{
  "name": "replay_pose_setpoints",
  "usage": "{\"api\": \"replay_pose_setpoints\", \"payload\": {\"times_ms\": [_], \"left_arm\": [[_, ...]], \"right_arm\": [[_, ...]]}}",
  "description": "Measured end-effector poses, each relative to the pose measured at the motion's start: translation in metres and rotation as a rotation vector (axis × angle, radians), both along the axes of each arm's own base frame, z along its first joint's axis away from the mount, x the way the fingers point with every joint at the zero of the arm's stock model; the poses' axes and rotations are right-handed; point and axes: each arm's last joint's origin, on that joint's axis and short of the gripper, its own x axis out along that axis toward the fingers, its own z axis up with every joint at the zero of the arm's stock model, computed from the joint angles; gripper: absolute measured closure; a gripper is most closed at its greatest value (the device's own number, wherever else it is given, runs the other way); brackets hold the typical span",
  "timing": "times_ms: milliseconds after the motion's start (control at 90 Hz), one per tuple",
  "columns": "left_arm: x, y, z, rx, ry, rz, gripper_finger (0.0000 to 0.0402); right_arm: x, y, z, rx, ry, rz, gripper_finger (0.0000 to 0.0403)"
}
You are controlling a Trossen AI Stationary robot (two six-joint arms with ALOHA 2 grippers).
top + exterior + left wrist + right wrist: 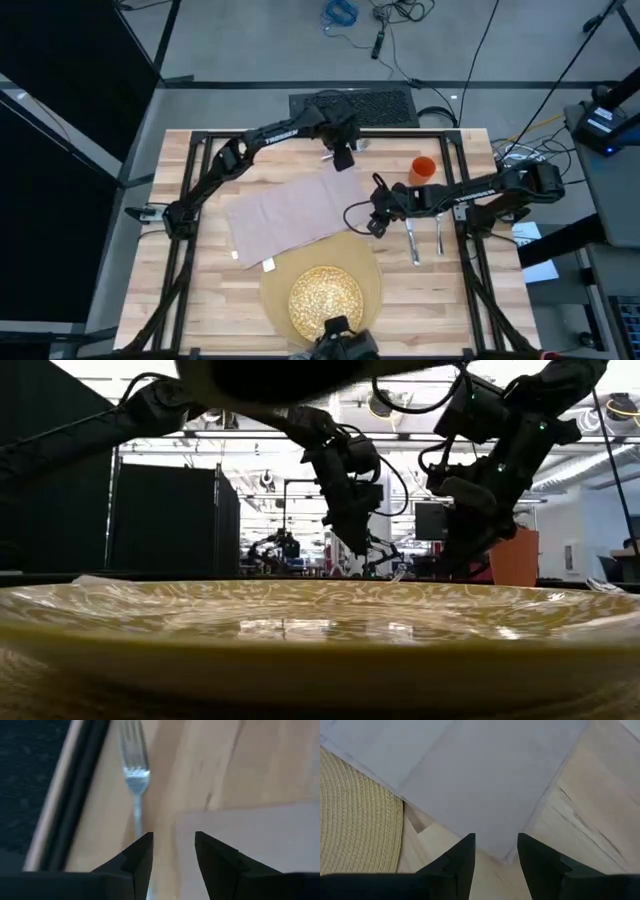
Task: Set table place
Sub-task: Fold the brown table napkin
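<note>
A beige napkin point(285, 215) lies flat on the table point(200, 290). A yellow speckled plate point(325, 298) rests on the round tan placemat point(275, 290) at the near edge. My left gripper point(343, 158) stands open over the napkin's far right corner point(200, 820). The silver fork point(136, 775) lies on the wood beside that corner, and its handle runs under one finger. My right gripper point(378, 222) is open above the napkin's near right corner point(507, 855). The orange cup point(423, 170) stands at the far right.
A knife point(412, 240) and a spoon point(440, 235) lie side by side on the wood, right of the placemat. The black frame point(190, 135) rings the tabletop, and its far bar runs close to the fork. Bare wood shows left of the napkin.
</note>
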Motion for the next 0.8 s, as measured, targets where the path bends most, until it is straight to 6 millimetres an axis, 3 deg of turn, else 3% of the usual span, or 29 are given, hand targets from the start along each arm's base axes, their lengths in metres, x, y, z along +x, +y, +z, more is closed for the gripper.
{"api": "replay_pose_setpoints", "payload": {"times_ms": [178,444,800], "left_arm": [[0.000,-0.007,-0.003,-0.006,0.042,-0.037,0.0270],[0.005,-0.010,-0.038,-0.054,0.134,-0.051,0.0270],[0.001,-0.013,-0.040,-0.082,0.180,-0.078,0.0270]], "right_arm": [[0.000,-0.003,0.000,-0.001,-0.002,-0.011,0.0271],[0.000,-0.003,0.000,-0.002,-0.003,-0.009,0.0271],[0.000,-0.003,0.000,-0.005,-0.006,-0.005,0.0271]]}}
